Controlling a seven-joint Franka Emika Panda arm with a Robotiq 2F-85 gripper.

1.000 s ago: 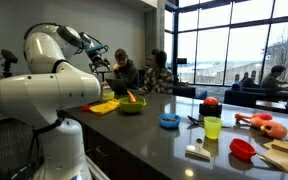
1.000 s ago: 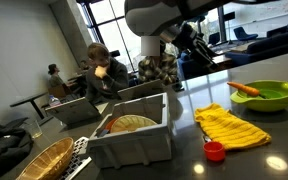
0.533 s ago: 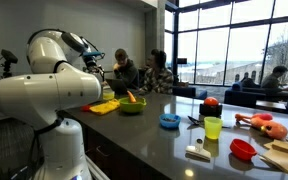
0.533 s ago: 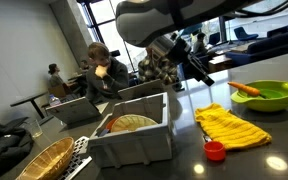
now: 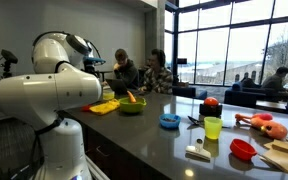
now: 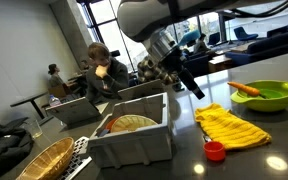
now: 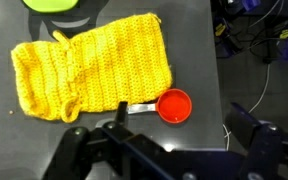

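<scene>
My gripper (image 7: 184, 140) is open and empty, its two dark fingers (image 7: 254, 125) spread wide at the bottom of the wrist view. It hangs above the dark counter. Below it, between the fingers, lies a small red measuring cup (image 7: 174, 104) with a short metal handle. The handle touches the edge of a yellow knitted cloth (image 7: 94, 70). In an exterior view the gripper (image 6: 189, 85) is above and a little behind the cloth (image 6: 229, 125) and the red cup (image 6: 215, 150).
A green bowl (image 6: 267, 96) holding an orange carrot-like item (image 6: 242, 88) stands beyond the cloth. A grey bin (image 6: 134, 130) and a wicker basket (image 6: 39, 160) stand beside it. Further along the counter are a blue bowl (image 5: 169, 121), a yellow-green cup (image 5: 213, 127) and a red bowl (image 5: 242, 149). People sit behind.
The arm has swung and the gripper has come down towards the counter, closer to the yellow cloth and red cup. The objects have not moved.
</scene>
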